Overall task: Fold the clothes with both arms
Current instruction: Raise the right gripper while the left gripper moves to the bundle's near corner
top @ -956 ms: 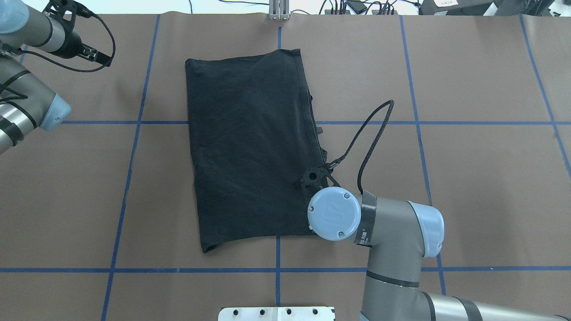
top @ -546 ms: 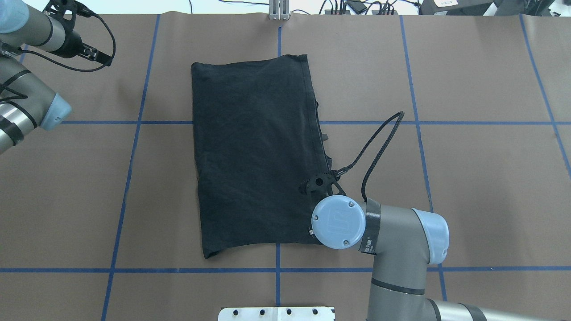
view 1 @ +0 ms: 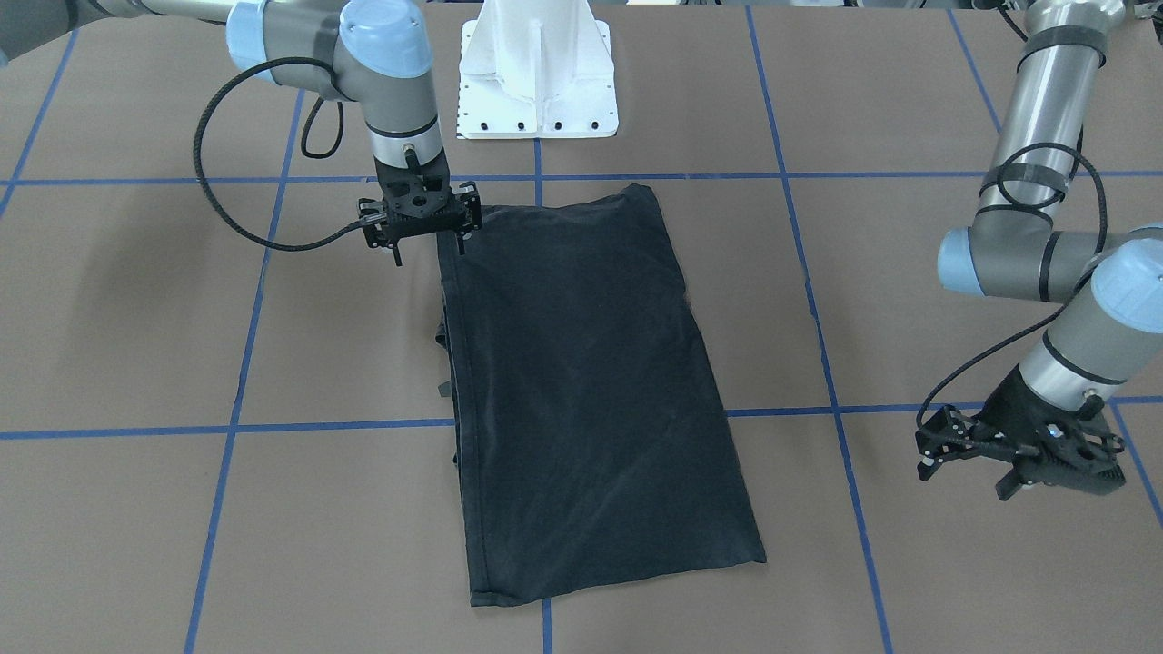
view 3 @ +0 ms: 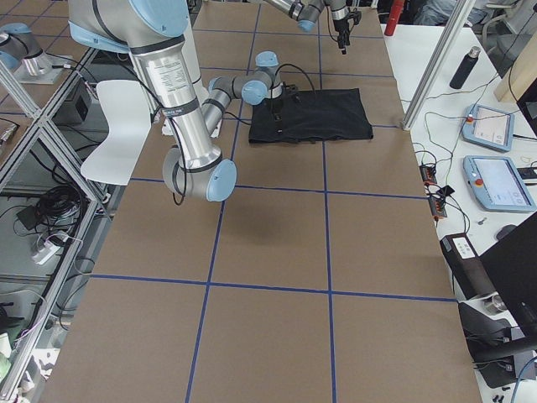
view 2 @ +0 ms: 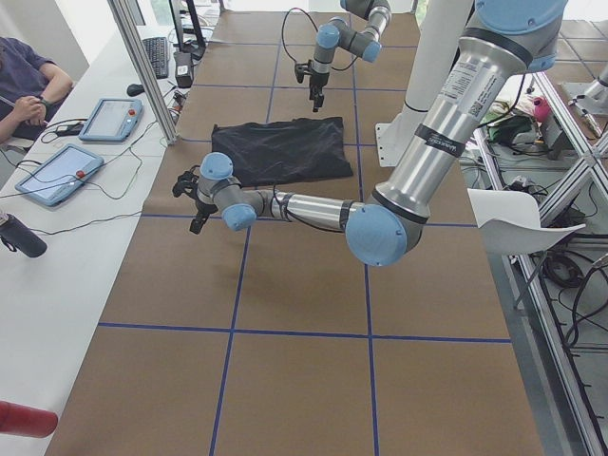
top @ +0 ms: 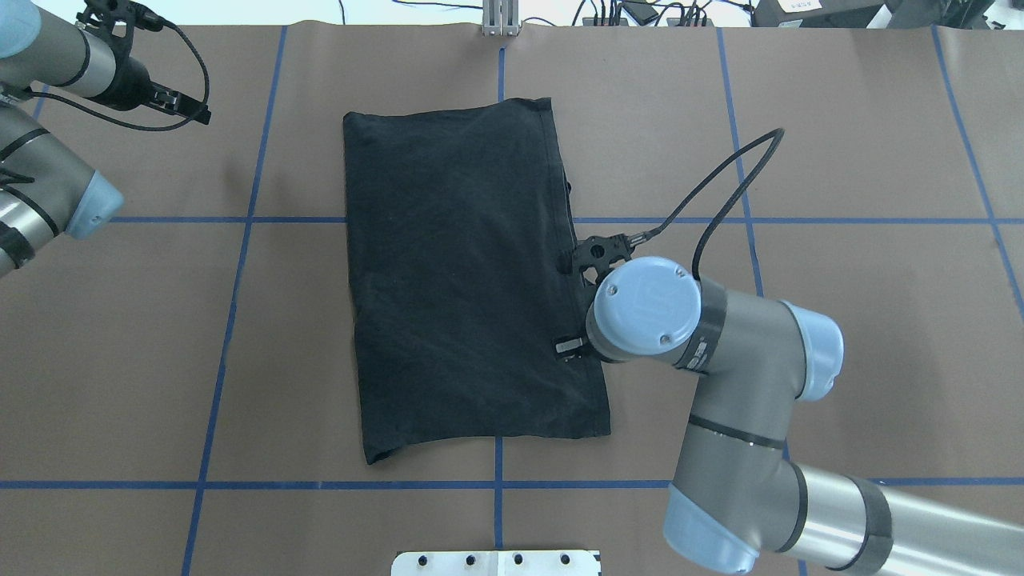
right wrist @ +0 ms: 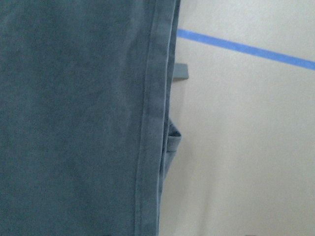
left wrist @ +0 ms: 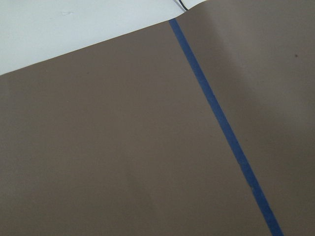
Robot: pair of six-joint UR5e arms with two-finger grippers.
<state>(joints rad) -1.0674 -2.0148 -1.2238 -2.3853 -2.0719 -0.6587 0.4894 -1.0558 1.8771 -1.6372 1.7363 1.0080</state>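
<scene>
Over the T-shirt (view 1: pixel 591 381) edge, the right pincer (view 1: pixel 429 252) hangs open, empty.

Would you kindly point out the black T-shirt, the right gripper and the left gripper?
black T-shirt (top: pixel 464 280): overhead exterior view, middle of the folded cloth.
right gripper (view 1: pixel 429 251): exterior front-facing view, midway between its fingers.
left gripper (view 1: pixel 963 481): exterior front-facing view, midway between its fingers.

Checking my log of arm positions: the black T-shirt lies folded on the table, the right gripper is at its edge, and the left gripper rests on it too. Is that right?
Not quite. The left gripper is not on the T-shirt; the overhead exterior view shows it over bare table, well off to the side. The rest holds.
</scene>
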